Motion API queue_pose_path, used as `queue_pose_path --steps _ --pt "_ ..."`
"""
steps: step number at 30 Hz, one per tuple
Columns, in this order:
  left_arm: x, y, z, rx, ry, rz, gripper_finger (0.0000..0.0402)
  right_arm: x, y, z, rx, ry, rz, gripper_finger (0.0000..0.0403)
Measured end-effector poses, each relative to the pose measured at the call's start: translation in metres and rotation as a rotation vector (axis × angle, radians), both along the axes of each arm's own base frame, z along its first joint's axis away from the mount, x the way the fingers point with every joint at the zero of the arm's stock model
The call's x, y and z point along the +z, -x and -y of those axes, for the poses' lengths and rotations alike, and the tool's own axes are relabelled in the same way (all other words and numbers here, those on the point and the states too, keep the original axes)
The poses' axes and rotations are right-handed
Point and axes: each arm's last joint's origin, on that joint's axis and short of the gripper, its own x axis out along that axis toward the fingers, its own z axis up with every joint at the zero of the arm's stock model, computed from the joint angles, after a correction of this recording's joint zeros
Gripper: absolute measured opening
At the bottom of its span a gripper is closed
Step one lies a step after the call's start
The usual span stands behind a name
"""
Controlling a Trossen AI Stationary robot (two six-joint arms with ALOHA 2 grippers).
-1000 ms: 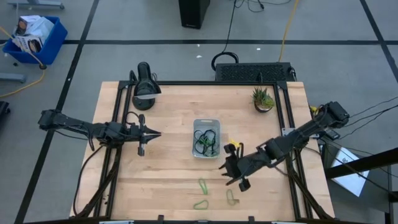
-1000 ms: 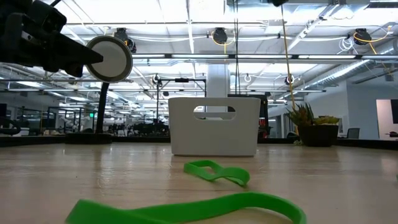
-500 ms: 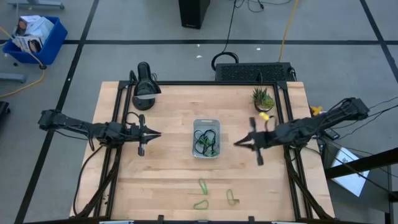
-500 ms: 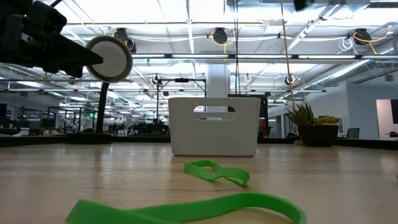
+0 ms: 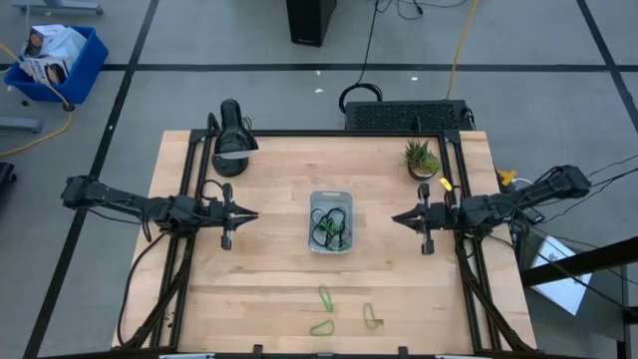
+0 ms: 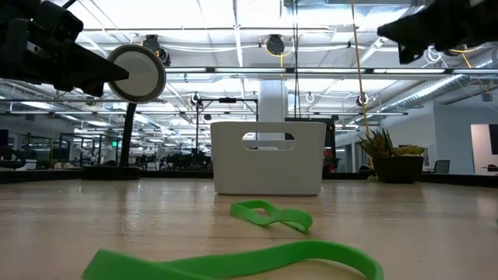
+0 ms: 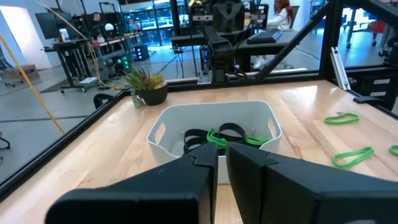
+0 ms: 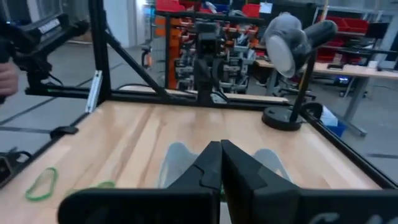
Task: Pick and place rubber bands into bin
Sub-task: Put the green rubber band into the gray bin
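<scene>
Three green rubber bands remain; your right end effector has retreated beside the bin, closed, empty.

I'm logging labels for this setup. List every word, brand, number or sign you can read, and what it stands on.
No text can be read in any view.
The packets in the blue crate on the floor carry print, too small to read.
The bin, the lamp and both arms show no legible markings.
</scene>
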Motion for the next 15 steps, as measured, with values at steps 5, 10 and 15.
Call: queue_pose_path --steps 5,10,15 --pt "-0.001 0.0 0.0 0.0 0.011 -0.007 0.0042 -0.015 0.006 0.008 -0.042 0.007 0.004 0.0001" --pt "-0.001 0.0 0.0 0.001 0.026 -0.014 0.0042 -0.024 0.007 0.016 -0.1 0.015 -0.005 0.0001" --pt "-0.003 0.0 0.0 0.011 0.037 -0.027 0.0042 -0.032 0.007 0.021 -0.139 0.038 -0.022 0.0001"
